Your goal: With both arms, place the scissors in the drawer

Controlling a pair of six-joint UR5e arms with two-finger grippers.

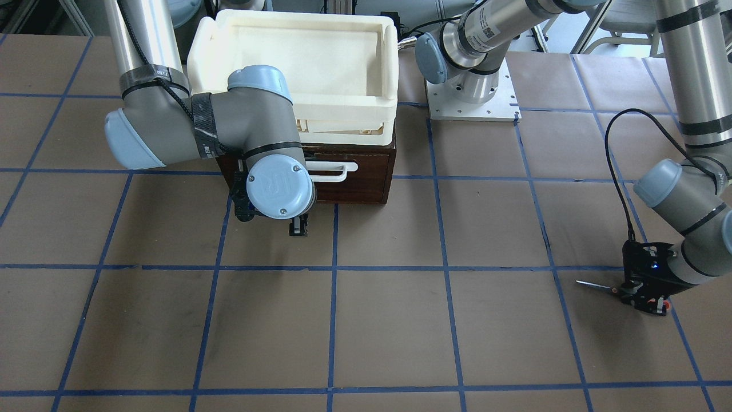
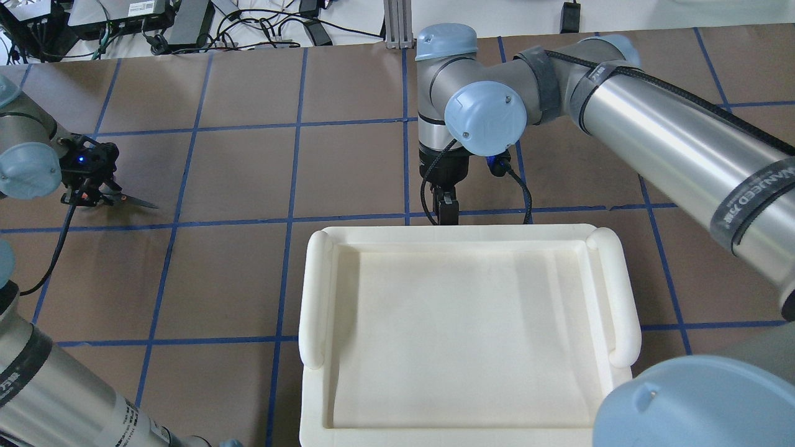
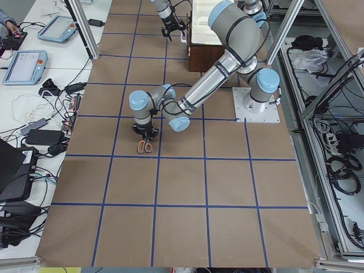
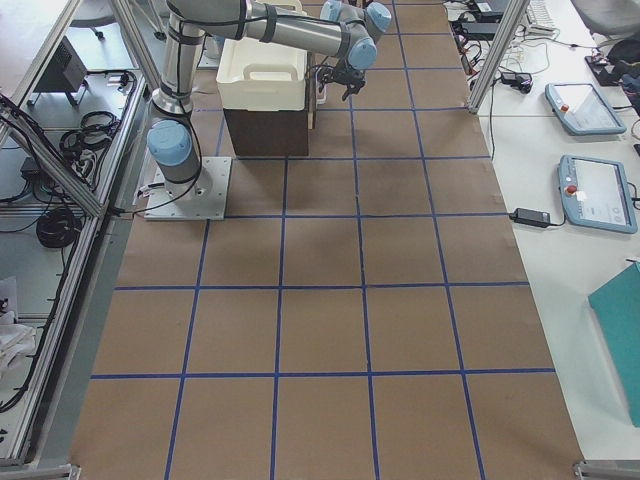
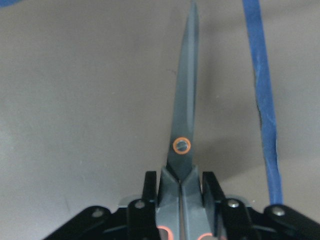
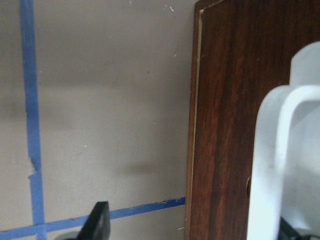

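The scissors (image 5: 185, 115) lie low over the brown table, far out on my left side, blades closed. My left gripper (image 5: 181, 189) is shut on them just behind the pivot; I cannot tell whether they touch the table. They also show in the front view (image 1: 595, 285) and the overhead view (image 2: 133, 200). The dark brown drawer (image 1: 366, 183) looks closed, with its white bar handle (image 1: 334, 170) on the front. My right gripper (image 1: 298, 228) points down just in front of the drawer. In the right wrist view its fingers (image 6: 100, 220) are apart, with the handle (image 6: 270, 165) between them.
A white foam tray (image 2: 317, 292) sits on top of the drawer cabinet. The right arm's wrist hangs over the cabinet's front corner. The left arm's base plate (image 1: 474, 106) stands beside the cabinet. Blue tape lines grid the table.
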